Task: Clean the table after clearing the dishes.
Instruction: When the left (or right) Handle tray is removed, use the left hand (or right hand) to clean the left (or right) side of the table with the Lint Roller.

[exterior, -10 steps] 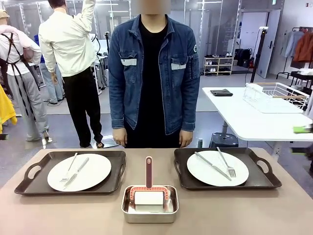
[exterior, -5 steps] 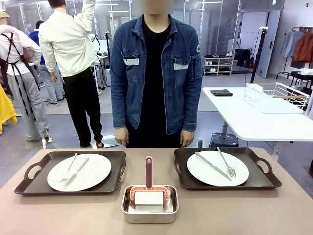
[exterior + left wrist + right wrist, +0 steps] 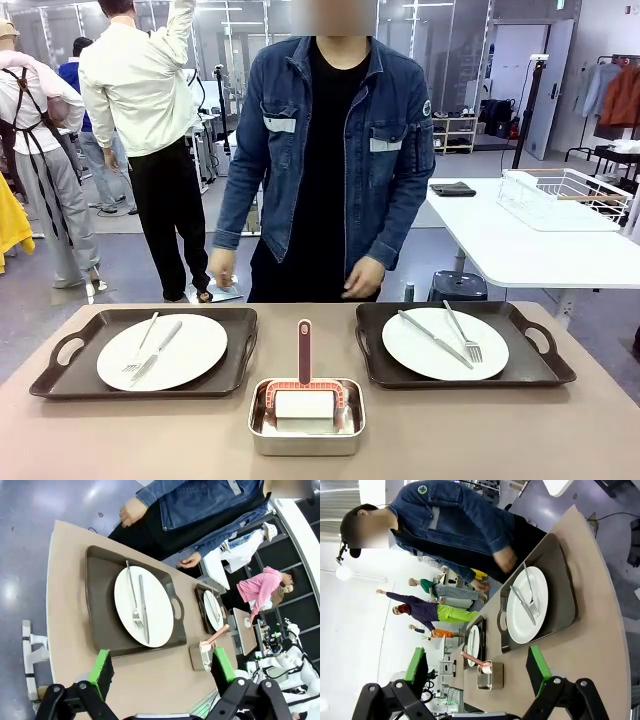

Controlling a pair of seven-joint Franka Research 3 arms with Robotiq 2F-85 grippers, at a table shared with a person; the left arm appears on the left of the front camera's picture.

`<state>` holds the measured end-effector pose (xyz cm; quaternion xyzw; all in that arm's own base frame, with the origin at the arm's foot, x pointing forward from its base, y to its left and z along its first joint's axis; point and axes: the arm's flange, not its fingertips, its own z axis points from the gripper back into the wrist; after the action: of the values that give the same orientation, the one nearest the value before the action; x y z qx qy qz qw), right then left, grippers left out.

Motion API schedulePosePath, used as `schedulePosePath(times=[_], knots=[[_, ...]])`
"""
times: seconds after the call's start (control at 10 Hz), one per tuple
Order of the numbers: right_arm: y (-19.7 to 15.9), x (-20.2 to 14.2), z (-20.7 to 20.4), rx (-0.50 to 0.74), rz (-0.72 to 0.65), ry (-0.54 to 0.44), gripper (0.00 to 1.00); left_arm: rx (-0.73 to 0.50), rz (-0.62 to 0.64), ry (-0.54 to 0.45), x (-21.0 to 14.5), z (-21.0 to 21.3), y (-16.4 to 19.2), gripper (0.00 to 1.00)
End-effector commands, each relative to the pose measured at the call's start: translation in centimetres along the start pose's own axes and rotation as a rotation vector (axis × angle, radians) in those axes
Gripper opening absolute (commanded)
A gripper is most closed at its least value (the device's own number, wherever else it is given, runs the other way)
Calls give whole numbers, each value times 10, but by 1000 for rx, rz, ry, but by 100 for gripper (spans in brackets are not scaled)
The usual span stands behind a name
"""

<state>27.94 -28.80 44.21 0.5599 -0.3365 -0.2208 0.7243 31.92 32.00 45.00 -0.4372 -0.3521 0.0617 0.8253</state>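
Black trays [image 3: 100, 322] hold plates [image 3: 190, 345], steel pan [image 3: 306, 442] a brush [image 3: 304, 350]; left tool [image 3: 161, 660] and right tool [image 3: 476, 662] gape empty.

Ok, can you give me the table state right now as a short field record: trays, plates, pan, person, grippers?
table: beige top, dishes not yet cleared
left tray: holds left plate, white, with knife and fork on it
right tray: holds right plate, white, with knife and fork on it
steel pan: between the trays, at the near edge, holds a red-handled cleaning tool
person: at the far side, hand above the far edge, touching nothing
left gripper: open, empty
right gripper: open, empty
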Motion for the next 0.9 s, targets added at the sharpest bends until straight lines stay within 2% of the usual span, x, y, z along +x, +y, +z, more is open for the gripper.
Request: schedulePosePath(times=[0.0, 0.8], knots=[[3, 2, 3, 15, 14, 5, 100, -17, -11, -23, -2, 7, 1, 100], [3, 2, 3, 15, 14, 5, 100, -17, -11, -23, -2, 7, 1, 100]])
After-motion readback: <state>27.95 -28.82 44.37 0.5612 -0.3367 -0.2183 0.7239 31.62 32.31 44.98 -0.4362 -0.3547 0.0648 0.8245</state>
